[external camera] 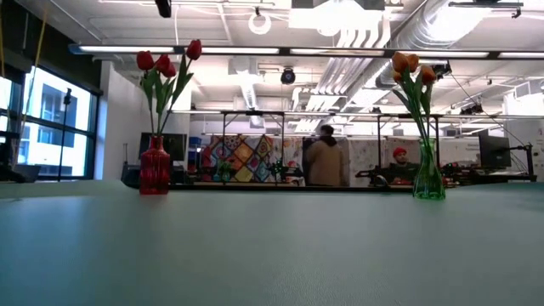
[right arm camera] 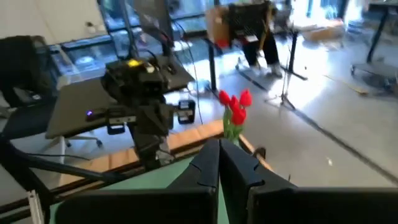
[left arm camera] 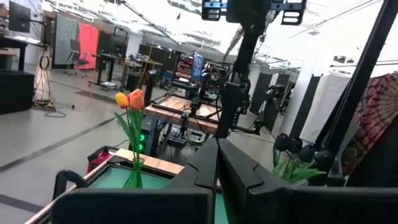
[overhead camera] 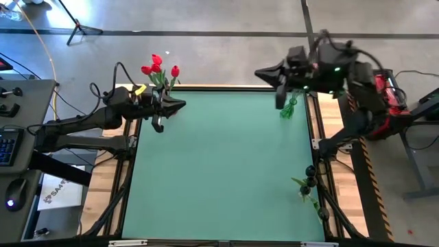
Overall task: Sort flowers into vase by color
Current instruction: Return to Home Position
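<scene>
The left gripper (overhead camera: pixel 180 105) sits at the 11 o'clock corner of the table (overhead camera: pixel 219 171). We see its fingers clenched together and empty, just beside the red tulips (overhead camera: pixel 158 67). These stand upright in the red vase (external camera: pixel 155 172). The right gripper (overhead camera: pixel 260 72), likewise clenched and empty, hovers at 1 o'clock near the green vase (external camera: pixel 427 178), which holds the orange tulips (external camera: pixel 409 65). A third bunch of leaves (overhead camera: pixel 306 186) sits at 4 o'clock; we cannot tell its head colour.

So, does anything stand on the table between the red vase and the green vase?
No. In the low view the table top between the red vase and the green vase is bare.
</scene>
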